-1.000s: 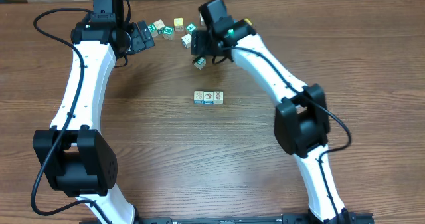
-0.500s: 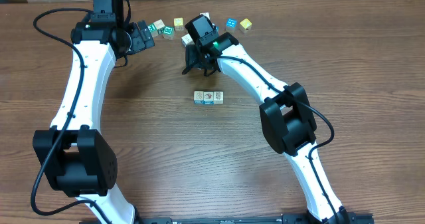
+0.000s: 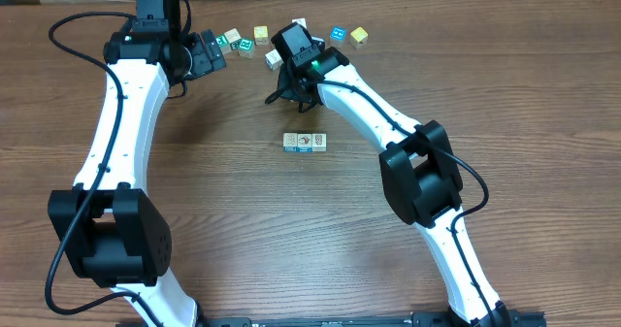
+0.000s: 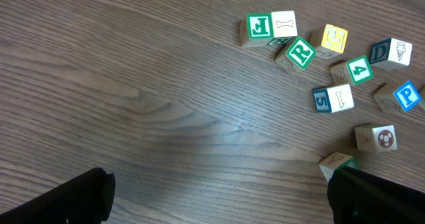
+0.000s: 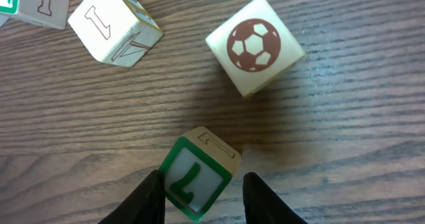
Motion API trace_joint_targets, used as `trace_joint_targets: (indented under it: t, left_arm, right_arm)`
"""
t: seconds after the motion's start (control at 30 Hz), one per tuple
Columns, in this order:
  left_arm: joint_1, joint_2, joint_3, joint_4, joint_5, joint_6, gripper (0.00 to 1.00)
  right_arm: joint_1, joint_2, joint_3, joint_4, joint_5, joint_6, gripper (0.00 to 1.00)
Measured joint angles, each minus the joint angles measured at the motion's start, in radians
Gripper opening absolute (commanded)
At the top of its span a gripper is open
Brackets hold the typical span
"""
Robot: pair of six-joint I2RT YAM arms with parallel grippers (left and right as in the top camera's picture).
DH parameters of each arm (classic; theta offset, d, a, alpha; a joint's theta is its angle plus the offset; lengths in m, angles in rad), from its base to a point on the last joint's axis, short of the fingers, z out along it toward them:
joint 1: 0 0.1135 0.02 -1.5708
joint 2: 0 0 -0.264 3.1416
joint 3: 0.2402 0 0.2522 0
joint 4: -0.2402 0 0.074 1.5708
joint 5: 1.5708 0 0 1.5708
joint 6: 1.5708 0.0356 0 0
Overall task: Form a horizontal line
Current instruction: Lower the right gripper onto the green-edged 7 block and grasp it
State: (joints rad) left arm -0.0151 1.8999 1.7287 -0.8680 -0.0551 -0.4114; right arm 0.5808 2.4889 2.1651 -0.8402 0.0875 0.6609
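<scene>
Left arm [image 3: 121,123] stands up from its base at the near-left edge, elbow bent, forearm running to the far side of the worktop [image 3: 291,230]. Left claw [image 3: 208,55] points rightward, fingers [image 4: 73,201] spread wide, nothing between them. Right arm [image 3: 371,102] leans from the near-right base toward far centre, wrist turned down. Right claw [image 3: 287,92] sits low over the wood, fingers [image 5: 149,197] drawn close on either flank of a green-framed cube [image 5: 198,176]. Can't tell if both pads press it.
</scene>
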Motion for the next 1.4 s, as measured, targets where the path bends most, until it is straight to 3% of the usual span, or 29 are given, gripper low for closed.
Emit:
trace_joint_targets:
  t: [0.3, 0.4, 0.53, 0.83, 0.9, 1.23, 1.4]
  left_arm:
    - [0.000, 0.000, 0.000, 0.000, 0.000, 0.000, 1.00]
    - [0.000, 0.000, 0.000, 0.000, 0.000, 0.000, 1.00]
    - [0.000, 0.000, 0.000, 0.000, 0.000, 0.000, 1.00]
    - [0.000, 0.000, 0.000, 0.000, 0.000, 0.000, 1.00]
    - [0.000, 0.000, 0.000, 0.000, 0.000, 0.000, 1.00]
    - [0.000, 0.000, 0.000, 0.000, 0.000, 0.000, 1.00]
    - [0.000, 0.000, 0.000, 0.000, 0.000, 0.000, 1.00]
  right_arm:
    - [0.003, 0.000, 0.000, 0.000, 0.026, 0.035, 0.36]
    - [0.004, 0.000, 0.000, 0.000, 0.032, 0.064, 0.47]
    - [0.008, 0.000, 0.000, 0.000, 0.035, 0.105, 0.54]
    - [0.031, 0.010, 0.000, 0.027, 0.069, 0.175, 0.55]
    - [0.034, 0.020, 0.000, 0.028, 0.089, 0.180, 0.54]
    - [0.035, 0.044, 0.000, 0.006, 0.157, 0.163, 0.30]
    - [0.035, 0.044, 0.003, -0.036, 0.174, 0.085, 0.30]
